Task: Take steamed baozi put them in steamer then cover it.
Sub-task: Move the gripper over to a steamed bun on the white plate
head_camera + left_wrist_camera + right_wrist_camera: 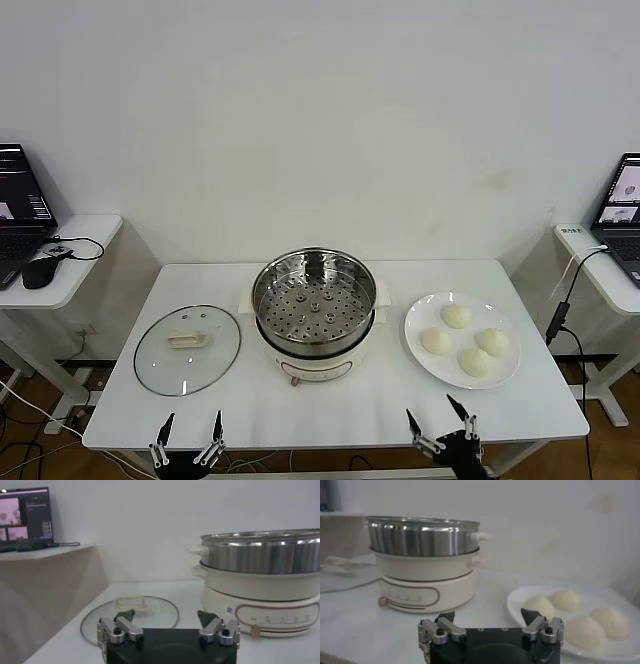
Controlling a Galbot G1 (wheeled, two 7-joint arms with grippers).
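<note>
Four cream-white baozi (465,341) lie on a white plate (418,330) at the table's right; they also show in the right wrist view (585,631). The steel steamer (313,295) with its perforated tray stands uncovered on a cream base at the table's middle; it shows in the left wrist view (260,557) and right wrist view (422,536). The glass lid (187,349) with a cream handle lies flat at the left. My left gripper (190,432) is open and empty at the front edge, before the lid. My right gripper (440,420) is open and empty at the front edge, before the plate.
Side desks stand on both sides, each with a laptop (20,210); the right one (620,205) has cables hanging by the table's right edge. A white wall is behind the table.
</note>
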